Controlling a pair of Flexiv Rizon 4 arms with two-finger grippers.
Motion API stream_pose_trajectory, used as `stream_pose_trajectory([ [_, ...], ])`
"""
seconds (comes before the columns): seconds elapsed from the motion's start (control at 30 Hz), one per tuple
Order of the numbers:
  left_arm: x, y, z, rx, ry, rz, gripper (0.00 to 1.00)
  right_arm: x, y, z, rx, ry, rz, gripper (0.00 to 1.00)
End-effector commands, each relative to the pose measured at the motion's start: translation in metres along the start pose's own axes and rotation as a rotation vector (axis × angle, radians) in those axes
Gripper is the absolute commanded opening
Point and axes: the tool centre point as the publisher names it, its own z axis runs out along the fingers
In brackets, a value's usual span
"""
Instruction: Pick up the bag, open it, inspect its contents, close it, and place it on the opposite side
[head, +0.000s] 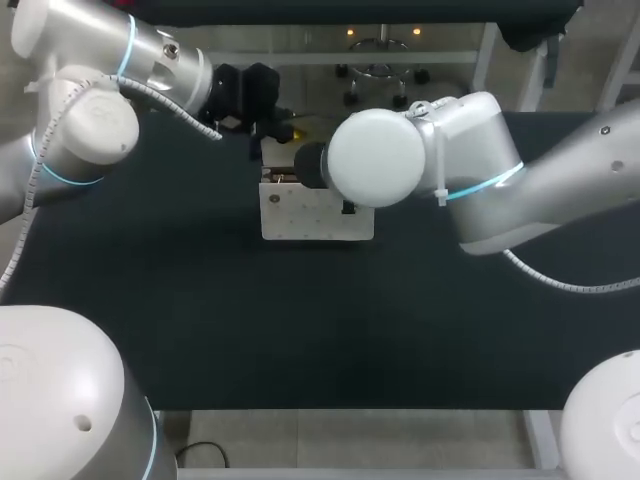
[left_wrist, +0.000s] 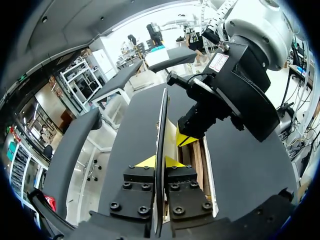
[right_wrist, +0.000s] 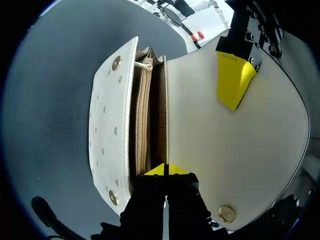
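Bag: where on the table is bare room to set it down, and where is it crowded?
Free: the table strip between the bag and the near edge, and the patch left of the bag. Crowded: at the bag, where the left gripper and right gripper clamp it under the right arm.

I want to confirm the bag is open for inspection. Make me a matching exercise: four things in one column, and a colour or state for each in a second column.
1 bag flap
2 inner zip
3 clasp stud
4 left gripper

A tan
B gold
C shut on the flap's edge
D white, held open

Pairs: 1-D, 2-A, 3-B, 4-C
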Motion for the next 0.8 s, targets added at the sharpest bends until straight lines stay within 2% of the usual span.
stream_pose_trajectory([
  [0.03,-0.001,0.001,0.001,0.003,-0.004,-0.014,0.00,0.004,0.000,-0.001,0.000,0.000,-0.001,0.00],
  [0.5,-0.007,0.006,0.002,0.012,-0.016,-0.064,0.00,0.014,0.002,-0.003,-0.009,0.010,-0.006,0.00],
  [0.8,-0.006,0.003,-0.003,0.027,-0.024,-0.055,0.00,0.019,0.003,0.003,-0.012,0.034,-0.005,0.00],
])
